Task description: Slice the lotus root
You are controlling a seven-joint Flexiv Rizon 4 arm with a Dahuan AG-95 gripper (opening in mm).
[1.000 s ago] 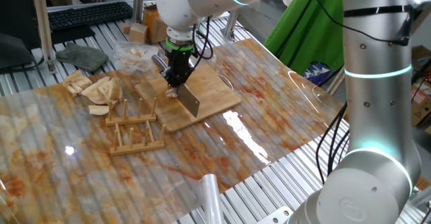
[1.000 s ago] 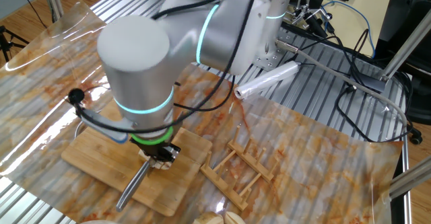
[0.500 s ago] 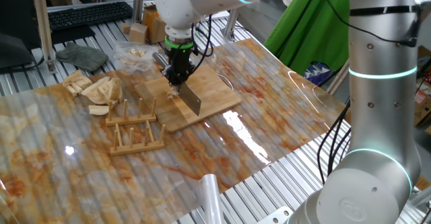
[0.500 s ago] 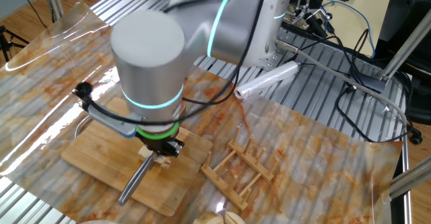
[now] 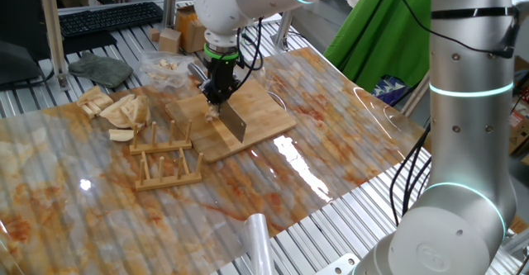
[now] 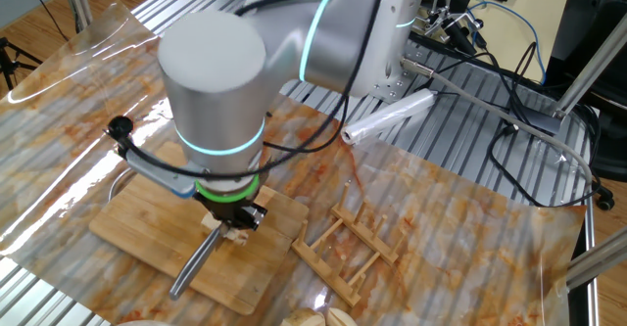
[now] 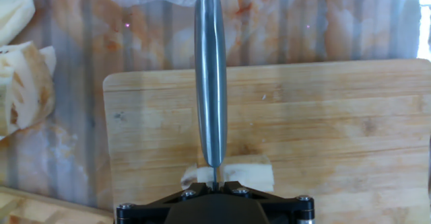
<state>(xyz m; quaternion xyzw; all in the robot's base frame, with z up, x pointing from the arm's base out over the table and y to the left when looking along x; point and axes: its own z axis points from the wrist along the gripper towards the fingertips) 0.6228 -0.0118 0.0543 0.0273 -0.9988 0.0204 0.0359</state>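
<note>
The lotus root [image 7: 252, 173] is a small cream chunk lying on the bamboo board [image 7: 337, 130], right under my hand. My gripper [image 7: 214, 182] is shut on a knife [image 7: 211, 83], whose steel handle points away from the camera in the hand view. The blade [image 5: 235, 123] stands edge-down on the board [image 5: 264, 114], with the lotus root [image 5: 212, 115] at its far end below the gripper [image 5: 216, 101]. From the other side, the gripper [image 6: 233, 230] and the arm hide most of the chunk, and the knife handle [image 6: 196, 267] sticks out over the board [image 6: 137, 233].
A heap of tan wedge slices [image 5: 116, 108] lies left of the board. A clear plastic bag [image 5: 161, 67] with pale chunks lies behind it. A wooden rack [image 5: 165, 158] stands just in front of the board. A roll of film [image 5: 256, 242] lies at the table's front edge.
The hand with the knife shifted slightly along the board a second ago. Over the last half second it has stayed almost still.
</note>
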